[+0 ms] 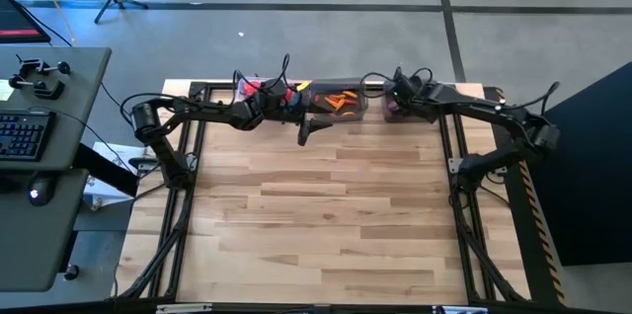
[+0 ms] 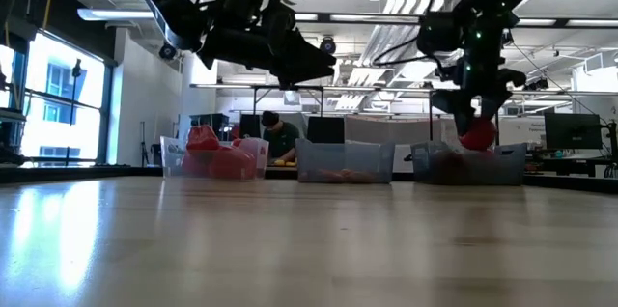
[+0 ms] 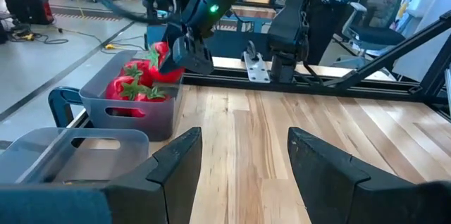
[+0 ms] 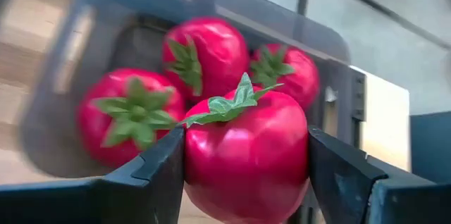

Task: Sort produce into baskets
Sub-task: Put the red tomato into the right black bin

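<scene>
Right wrist view showed the right gripper (image 4: pixel 243 164) with jaws pinching a tomato (image 4: pixel 246 157) above the grey basket (image 4: pixel 338 48); smooth, round, likely slippery, best held across its middle. Left jaws stood spread.

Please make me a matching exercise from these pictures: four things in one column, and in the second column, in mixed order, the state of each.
Things:
1. left claw
2. right claw
3. clear basket
4. grey basket

States:
a. holds orange pieces
b. open and empty, above the bare table
c. has three tomatoes lying in it
d. shut on a tomato, above a basket

Pairs: 1-b, 2-d, 3-a, 4-c
</scene>
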Motion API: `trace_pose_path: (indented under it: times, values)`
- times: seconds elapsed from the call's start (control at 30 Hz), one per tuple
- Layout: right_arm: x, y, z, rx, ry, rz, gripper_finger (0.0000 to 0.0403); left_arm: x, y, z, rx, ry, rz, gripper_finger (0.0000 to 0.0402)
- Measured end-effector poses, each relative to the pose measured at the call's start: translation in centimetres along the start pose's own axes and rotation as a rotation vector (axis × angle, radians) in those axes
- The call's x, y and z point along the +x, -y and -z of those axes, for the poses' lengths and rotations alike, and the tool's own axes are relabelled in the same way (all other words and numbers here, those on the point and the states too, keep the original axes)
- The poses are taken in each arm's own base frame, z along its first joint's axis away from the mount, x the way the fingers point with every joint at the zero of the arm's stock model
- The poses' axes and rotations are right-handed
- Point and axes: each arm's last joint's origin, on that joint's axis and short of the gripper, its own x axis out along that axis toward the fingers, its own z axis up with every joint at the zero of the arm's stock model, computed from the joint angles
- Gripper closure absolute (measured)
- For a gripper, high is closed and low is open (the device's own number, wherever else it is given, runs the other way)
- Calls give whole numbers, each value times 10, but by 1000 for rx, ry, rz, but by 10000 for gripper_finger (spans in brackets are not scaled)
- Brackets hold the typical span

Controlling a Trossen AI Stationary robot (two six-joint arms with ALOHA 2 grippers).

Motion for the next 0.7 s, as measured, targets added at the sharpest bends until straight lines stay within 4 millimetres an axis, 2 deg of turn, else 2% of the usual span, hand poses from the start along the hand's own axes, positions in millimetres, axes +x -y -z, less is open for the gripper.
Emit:
trace_pose_path:
  times: [0.2, 0.43, 0.6, 0.7]
  values:
    - [11, 7, 6, -92, 4, 94, 171, 0, 0, 0, 2, 1, 0, 207]
    - [26, 8, 16, -143, -31, 48, 170, 0, 0, 0, 1, -1, 0, 207]
    - [31, 8, 22, -119, -26, 75, 148, 0, 0, 0, 9, -2, -8, 212]
    - [31, 8, 21, -117, -23, 78, 136, 1, 2, 0, 28, -5, -58, 232]
